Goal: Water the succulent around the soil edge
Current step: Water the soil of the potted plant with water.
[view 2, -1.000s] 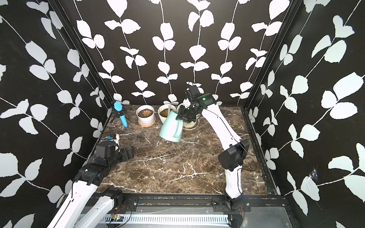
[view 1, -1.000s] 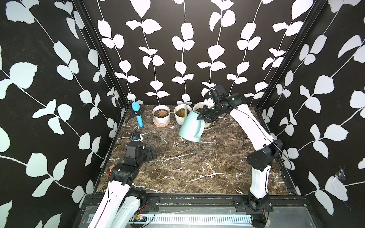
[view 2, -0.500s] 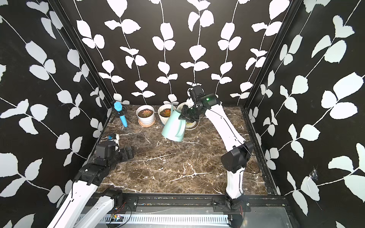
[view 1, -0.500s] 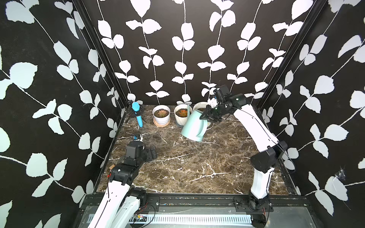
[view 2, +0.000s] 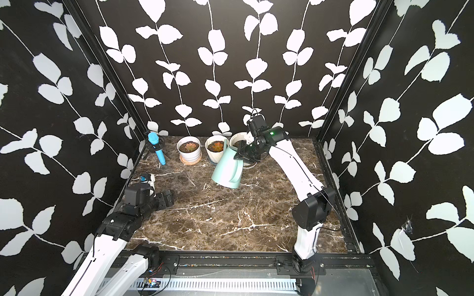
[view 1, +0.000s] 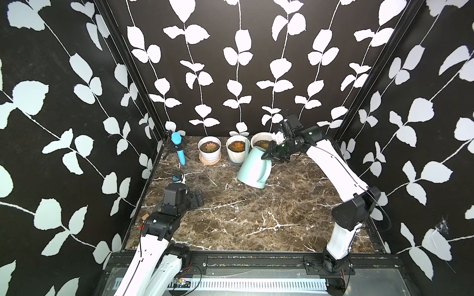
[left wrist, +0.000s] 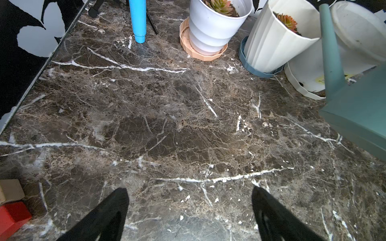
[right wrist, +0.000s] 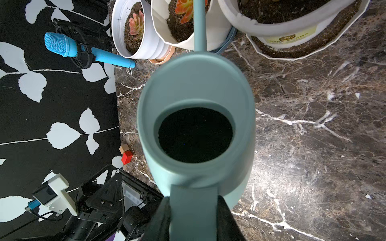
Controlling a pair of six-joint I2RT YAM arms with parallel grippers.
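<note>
A mint-green watering can (view 1: 255,166) hangs tilted above the marble, and my right gripper (right wrist: 193,202) is shut on its handle (right wrist: 193,217). In both top views the right gripper (view 1: 273,153) (view 2: 242,156) sits at the can's top. The thin spout (right wrist: 199,25) reaches over the near rim of the cream ribbed pot (view 1: 237,156), which holds an orange succulent (right wrist: 183,8) in dark soil. The spout's tip is cut off in the right wrist view. My left gripper (left wrist: 189,189) (view 1: 196,201) rests open and empty low over the marble at the front left.
A white pot with a pink succulent (view 1: 210,146) stands on a peach saucer, left of the ribbed pot. A larger white pot of soil (view 1: 261,142) stands to the right, behind the can. A blue microphone (view 1: 178,148) stands at the back left. Small red and tan blocks (right wrist: 126,155) lie by the left wall.
My right arm has swung a little to the right, carrying the watering can slightly right with it. The left arm has not moved.
</note>
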